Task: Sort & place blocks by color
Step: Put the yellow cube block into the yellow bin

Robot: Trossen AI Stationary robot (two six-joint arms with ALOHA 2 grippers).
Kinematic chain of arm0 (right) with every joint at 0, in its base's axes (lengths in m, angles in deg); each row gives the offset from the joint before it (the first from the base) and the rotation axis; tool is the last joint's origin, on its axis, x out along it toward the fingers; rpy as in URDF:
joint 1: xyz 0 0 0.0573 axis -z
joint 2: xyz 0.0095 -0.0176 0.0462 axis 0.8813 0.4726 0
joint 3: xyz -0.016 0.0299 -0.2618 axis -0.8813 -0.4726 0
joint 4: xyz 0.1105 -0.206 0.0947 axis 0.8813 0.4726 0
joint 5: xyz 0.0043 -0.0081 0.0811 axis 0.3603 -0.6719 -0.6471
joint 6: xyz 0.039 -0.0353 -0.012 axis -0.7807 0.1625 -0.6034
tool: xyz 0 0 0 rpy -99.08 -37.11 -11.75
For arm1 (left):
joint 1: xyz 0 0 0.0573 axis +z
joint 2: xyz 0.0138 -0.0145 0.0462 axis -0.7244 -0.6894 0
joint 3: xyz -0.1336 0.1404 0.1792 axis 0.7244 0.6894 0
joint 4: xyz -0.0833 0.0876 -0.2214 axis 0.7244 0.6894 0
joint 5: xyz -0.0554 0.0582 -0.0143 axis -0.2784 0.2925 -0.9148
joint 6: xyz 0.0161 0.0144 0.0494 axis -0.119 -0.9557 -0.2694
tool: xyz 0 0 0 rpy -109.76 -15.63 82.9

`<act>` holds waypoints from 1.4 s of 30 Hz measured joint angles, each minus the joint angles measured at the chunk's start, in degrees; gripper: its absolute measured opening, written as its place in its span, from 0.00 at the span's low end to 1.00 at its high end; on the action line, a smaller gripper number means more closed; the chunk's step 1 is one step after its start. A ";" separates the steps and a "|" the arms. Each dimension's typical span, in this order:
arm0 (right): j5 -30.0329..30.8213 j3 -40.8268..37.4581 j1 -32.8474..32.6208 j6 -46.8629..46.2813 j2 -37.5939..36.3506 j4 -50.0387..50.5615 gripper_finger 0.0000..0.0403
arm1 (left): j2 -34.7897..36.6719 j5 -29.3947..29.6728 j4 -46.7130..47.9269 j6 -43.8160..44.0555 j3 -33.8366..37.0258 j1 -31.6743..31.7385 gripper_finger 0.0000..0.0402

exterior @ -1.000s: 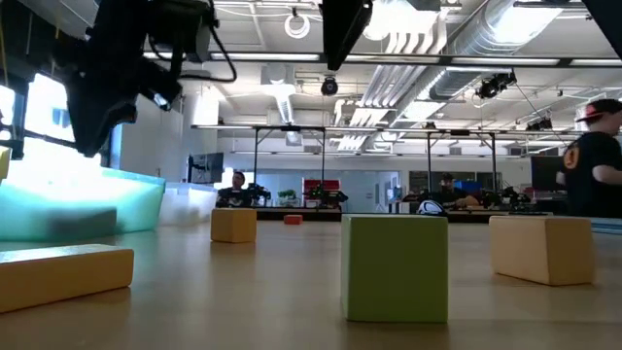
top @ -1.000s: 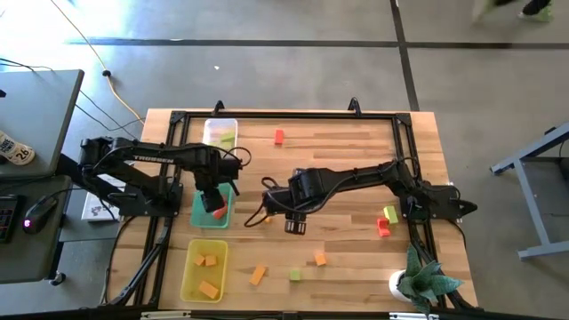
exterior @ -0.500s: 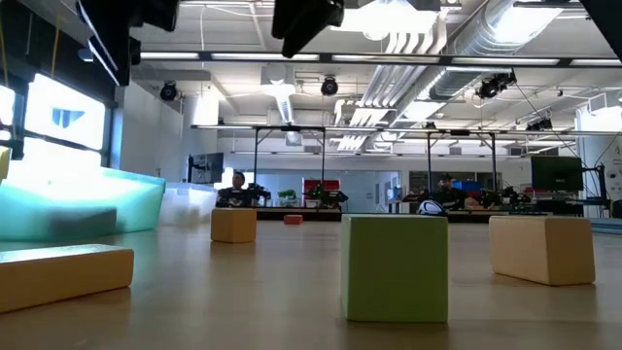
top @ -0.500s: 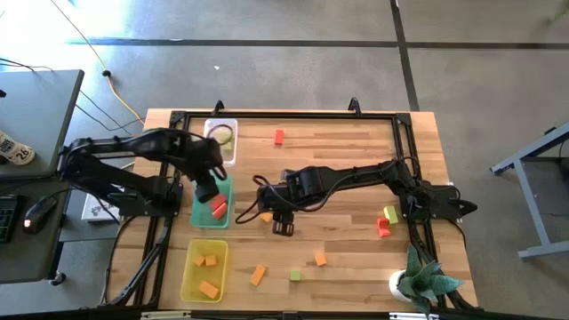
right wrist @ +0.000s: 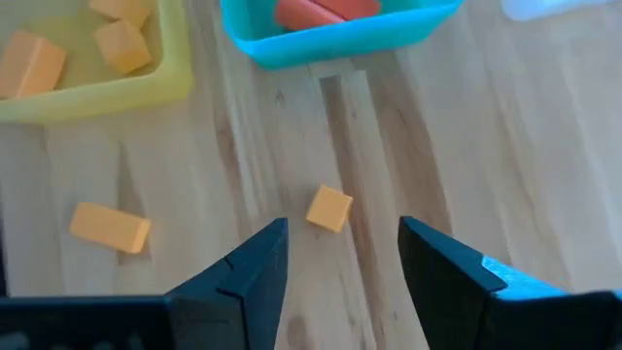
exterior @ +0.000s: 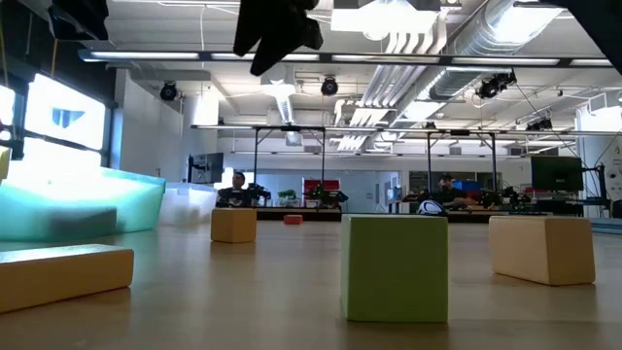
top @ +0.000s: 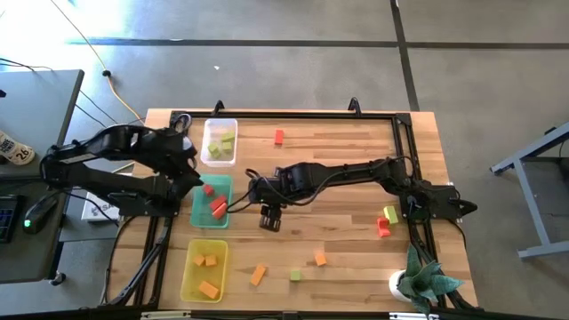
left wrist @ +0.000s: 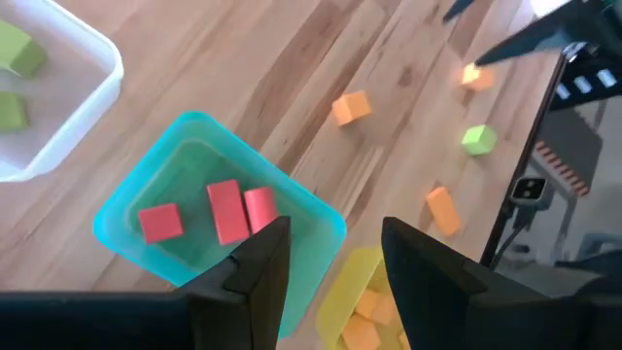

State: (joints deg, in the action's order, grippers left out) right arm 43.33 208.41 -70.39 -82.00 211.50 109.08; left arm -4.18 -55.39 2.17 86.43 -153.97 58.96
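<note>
The right gripper (right wrist: pixel 340 255), jaws spread and empty, hangs over an orange cube (right wrist: pixel 329 209) just beside the green tray (top: pixel 197 212) (probably to pick it next), while the left gripper (left wrist: pixel 332 251), jaws also spread, hovers above that tray's red blocks (left wrist: pixel 226 210).

— what's different with the left gripper (left wrist: pixel 330 255)?
— it has risen almost straight up above the green tray (top: pixel 197 206), fingers apart and empty; three red blocks (top: pixel 218 207) now lie in that tray.
— and the right gripper (top: pixel 268 220)?
— it has slid toward the green tray, open, above a small orange cube (right wrist: pixel 329 209).
</note>
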 joint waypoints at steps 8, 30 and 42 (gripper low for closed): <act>-2.94 0.00 0.74 -2.46 4.03 -1.62 0.45 | 2.99 3.10 -0.05 -0.03 0.00 0.03 0.37; -3.17 0.04 0.69 -14.53 13.19 -3.00 0.45 | 2.98 3.40 -0.15 -0.54 0.00 -0.01 0.38; -3.95 0.11 0.69 -15.93 15.95 -2.60 0.45 | 2.98 3.42 -0.17 -0.53 0.00 0.01 0.38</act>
State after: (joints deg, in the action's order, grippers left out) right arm 39.38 208.51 -69.70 -97.93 227.45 106.48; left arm -1.20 -51.98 2.01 85.90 -153.96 58.98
